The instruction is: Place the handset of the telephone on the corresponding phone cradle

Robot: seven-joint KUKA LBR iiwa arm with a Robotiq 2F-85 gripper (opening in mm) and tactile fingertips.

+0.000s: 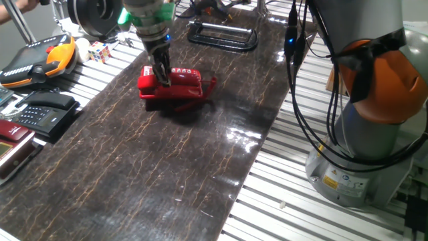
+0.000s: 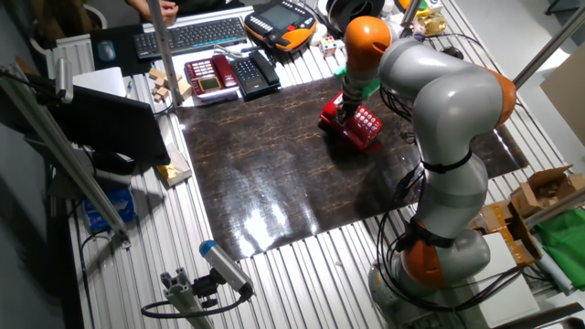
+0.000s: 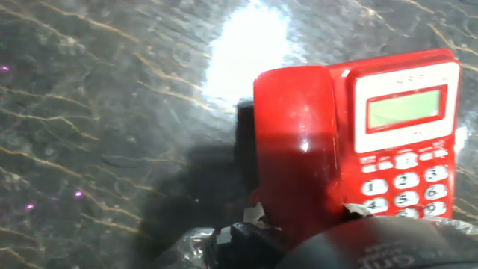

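One fixed view: gripper (image 1: pixel 161 77) down on the left end of the red telephone (image 1: pixel 175 86), which sits on the dark marbled surface (image 1: pixel 154 167). Fingers reach into the red plastic there; whether they clamp anything is not clear from this side. A loop of red cord (image 1: pixel 210 84) shows at the phone's right end. Black desk phone (image 1: pixel 41 112) lies well apart at the surface's left edge.

The other fixed view: arm bends over the phone; gripper (image 2: pixel 346 111) meets its near-left edge. Keypad (image 2: pixel 366 121) faces up. Jaw gap hidden by the wrist.

Hand view: handset (image 3: pixel 299 153) lies along the left side of the phone cradle (image 3: pixel 407 134), beside the pale green display (image 3: pixel 403 108) and white buttons, seemingly in or just over its recess. Finger tips at the bottom edge are blurred; cannot tell whether the jaws are holding the handset or have let go.

Handling, as judged: hollow plastic, light and stiff, glossy so likely slippery. Best taken across the narrow middle of the bar, not the rounded ends. The coiled cord may tug the light base.
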